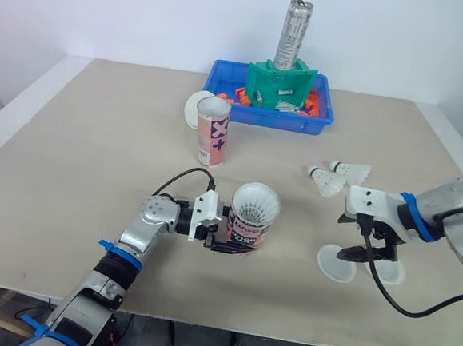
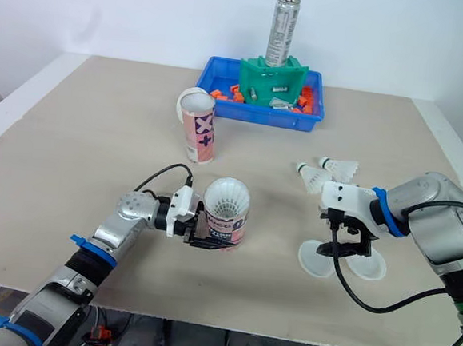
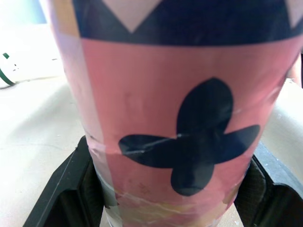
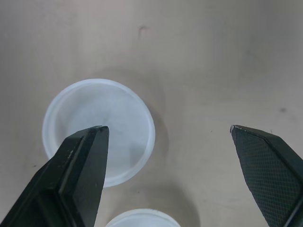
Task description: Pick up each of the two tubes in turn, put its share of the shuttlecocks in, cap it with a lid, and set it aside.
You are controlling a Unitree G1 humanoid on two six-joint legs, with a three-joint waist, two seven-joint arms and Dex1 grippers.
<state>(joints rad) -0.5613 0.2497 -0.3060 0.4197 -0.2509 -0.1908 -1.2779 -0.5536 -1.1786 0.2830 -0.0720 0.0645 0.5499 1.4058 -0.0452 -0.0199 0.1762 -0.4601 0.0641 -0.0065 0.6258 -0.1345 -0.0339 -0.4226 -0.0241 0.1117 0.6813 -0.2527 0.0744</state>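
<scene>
1. Tube [image 1: 251, 229] near the front of the surface [image 1: 95, 170] holds shuttlecocks [image 1: 255, 200]; the left claw [image 1: 233, 239] is clamped on it.
2. Right claw [image 4: 168, 130] hangs wide apart over a lid [image 4: 104, 106]; capping looks next.
3. Second tube [image 1: 212, 131] stands empty; two loose shuttlecocks [image 1: 327, 182] lie nearby.

In the left wrist view the pink tube [image 3: 175, 142] runs past the frame edges, so its mouth and base go unseen. It covers little of the left claw's fingers [image 3: 61, 189], which are clamped on it. Lower right of the left eye view, the spread right claw [image 1: 372, 253] hides part of a lid [image 1: 392, 274]. In the blue bin [image 1: 287, 124], top centre, the orange bits [image 1: 241, 96] are too small to identify.
</scene>
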